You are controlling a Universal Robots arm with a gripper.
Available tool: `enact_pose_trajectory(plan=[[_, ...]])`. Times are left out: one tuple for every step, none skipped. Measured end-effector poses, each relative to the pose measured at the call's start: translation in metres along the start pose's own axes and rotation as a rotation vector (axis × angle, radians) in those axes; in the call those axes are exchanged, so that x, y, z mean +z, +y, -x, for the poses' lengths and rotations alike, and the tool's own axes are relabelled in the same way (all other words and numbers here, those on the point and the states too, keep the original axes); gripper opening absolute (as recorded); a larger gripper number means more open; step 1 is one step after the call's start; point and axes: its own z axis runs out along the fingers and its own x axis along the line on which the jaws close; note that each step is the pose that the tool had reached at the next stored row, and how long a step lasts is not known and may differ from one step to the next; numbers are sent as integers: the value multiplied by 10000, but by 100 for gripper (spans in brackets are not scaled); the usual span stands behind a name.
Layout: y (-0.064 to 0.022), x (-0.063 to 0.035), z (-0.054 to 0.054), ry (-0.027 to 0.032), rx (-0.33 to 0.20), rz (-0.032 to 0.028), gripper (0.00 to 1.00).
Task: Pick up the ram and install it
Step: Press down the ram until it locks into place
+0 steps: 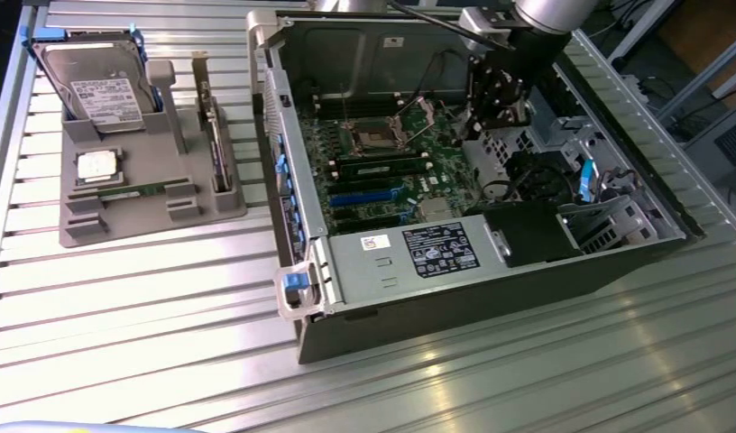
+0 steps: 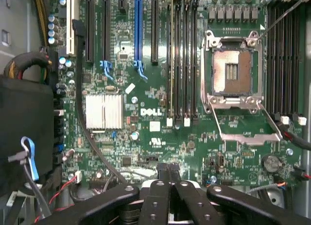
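One slim green ram (image 1: 130, 191) is what counts here, and it lies flat in the grey holder (image 1: 91, 230) near that holder's front edge, below the silver hard drive (image 1: 97, 86) and beside the upright card (image 1: 212, 135), over at the exterior view's left on the slatted table (image 1: 163, 316). Move across to the open computer case (image 1: 381, 307) in the middle, with its motherboard (image 1: 404, 135) exposed. The gripper (image 1: 483, 104) hangs inside the case near its far right corner, well apart from the ram. From the wrist, the gripper (image 2: 168, 169) has its fingertips pressed together with nothing visible between them, looking down on the long black memory slots (image 2: 182, 64) beside the bare processor socket (image 2: 232, 69). I'd say the pick has not been made. To do it well, the claw should spread before it goes down, straddle the stick across its thin faces near the middle, and lift straight out of the holder so the board doesn't tilt or scrape, keeping clear of the card alongside.
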Motion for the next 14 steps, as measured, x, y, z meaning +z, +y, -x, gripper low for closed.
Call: enact_pose_trajectory(plan=[[58, 15, 0, -2, 1, 0, 10], [127, 31, 1, 0, 1, 0, 10], [186, 46, 2, 1, 1, 1, 10], [217, 62, 2, 2, 1, 1, 10], [258, 92, 3, 1, 1, 0, 10], [292, 112, 4, 1, 0, 0, 10], [338, 133, 4, 1, 1, 0, 10], [368, 151, 5, 1, 1, 0, 10], [398, 177, 5, 2, 1, 1, 10], [407, 188, 6, 1, 1, 0, 10], [420, 204, 6, 1, 1, 0, 10], [432, 217, 6, 4, -3, 0, 10], [438, 226, 7, 4, -6, 0, 10], [442, 234, 7, 4, -8, 0, 10]])
